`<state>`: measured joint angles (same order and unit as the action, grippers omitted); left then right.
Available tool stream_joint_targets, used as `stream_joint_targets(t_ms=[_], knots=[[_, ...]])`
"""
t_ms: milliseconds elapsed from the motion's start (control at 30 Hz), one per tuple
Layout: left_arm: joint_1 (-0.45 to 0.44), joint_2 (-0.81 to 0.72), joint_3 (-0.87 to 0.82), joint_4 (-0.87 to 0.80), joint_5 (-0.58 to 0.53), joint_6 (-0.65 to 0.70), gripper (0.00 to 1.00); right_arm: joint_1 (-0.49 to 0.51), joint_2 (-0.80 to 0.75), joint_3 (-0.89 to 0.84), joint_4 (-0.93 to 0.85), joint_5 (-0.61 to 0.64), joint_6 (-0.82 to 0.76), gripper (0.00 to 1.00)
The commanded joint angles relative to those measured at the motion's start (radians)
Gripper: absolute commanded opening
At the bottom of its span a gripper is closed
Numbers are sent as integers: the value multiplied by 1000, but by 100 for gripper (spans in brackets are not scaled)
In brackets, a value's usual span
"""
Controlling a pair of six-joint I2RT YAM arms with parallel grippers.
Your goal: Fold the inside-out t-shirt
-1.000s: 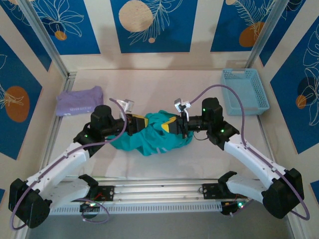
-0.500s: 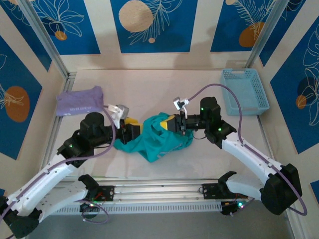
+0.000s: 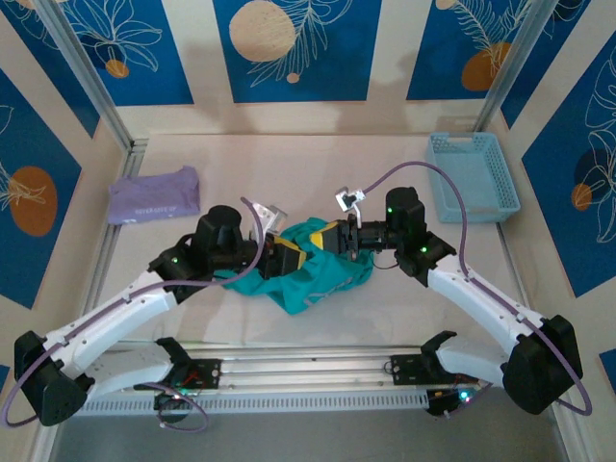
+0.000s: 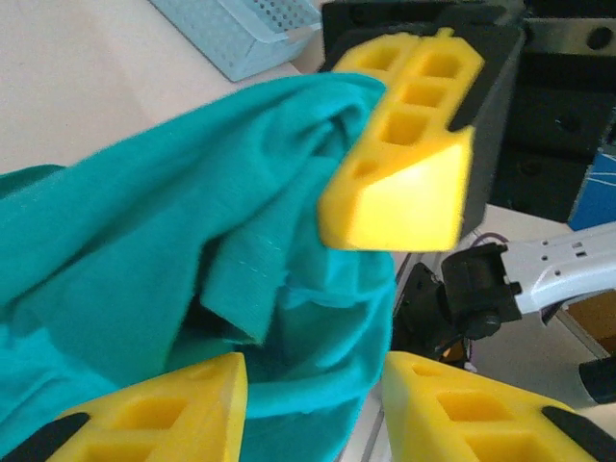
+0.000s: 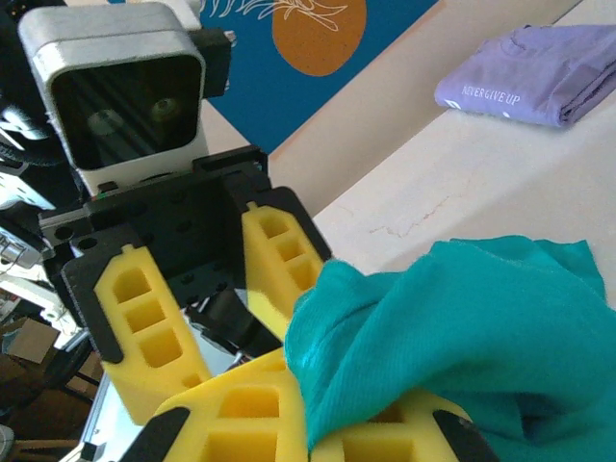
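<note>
Advanced since half a second ago, the left gripper point(image 3: 291, 258) now sits against the bunched cloth, close to the right gripper point(image 3: 335, 239), which has kept its position.

Left fingers point(image 4: 164, 409), blocky and yellow, stand apart. A fold of cloth hangs in the gap between them and is not pinched.

Right fingers point(image 5: 241, 433) are pressed together on an upper edge of the inside-out teal-green cotton t-shirt point(image 3: 318, 274). The fabric drapes down from that grip.

The garment lies crumpled in a heap at the middle of the pale table point(image 3: 289, 164), between the two grippers. A pale grey strip of print can be made out on it, but no neck tag.

Containers: one light blue perforated plastic basket point(image 3: 472, 183) stands at the far right corner of the table, well apart from the heap. Its slatted floor shows bare from above.

A folded lavender-purple shirt point(image 3: 154, 195) lies flat by the table's left edge, toward the far side, outside the basket and apart from both arms.
</note>
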<state>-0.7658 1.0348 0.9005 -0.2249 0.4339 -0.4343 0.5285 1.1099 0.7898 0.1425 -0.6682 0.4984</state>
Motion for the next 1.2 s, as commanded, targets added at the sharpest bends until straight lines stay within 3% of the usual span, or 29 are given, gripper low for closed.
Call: stream_joint_targets(t_ms=[0,167,267,333,433,500,600,700,833,1000,1167], knots=[[25,9,41,17,-16,-14,44,-7,-23,20,-11,4,2,0],[47,37,61,44,-12,-16,45,-7,-31,12,-7,-4,2,0],[52,65,85,72,14,-21,39,-6,-35,8,-7,-6,2,0],[51,84,102,84,28,-21,31,-7,-36,6,-7,-4,0,0],[50,102,130,95,55,-23,10,-7,-36,10,-33,40,-14,0],[47,92,145,98,68,-31,0,-1,-30,55,-162,207,-30,2],[10,57,163,92,35,-44,0,4,6,163,-370,433,-52,14],[-22,32,162,104,-46,-96,0,25,-12,202,-434,513,-93,31],[-63,43,171,57,-161,-104,0,104,-135,144,-418,596,-220,45],[-83,65,175,66,-194,-123,0,243,-272,21,-294,632,-313,49],[-92,68,184,83,-187,-131,0,356,-235,-26,-179,747,-339,53]])
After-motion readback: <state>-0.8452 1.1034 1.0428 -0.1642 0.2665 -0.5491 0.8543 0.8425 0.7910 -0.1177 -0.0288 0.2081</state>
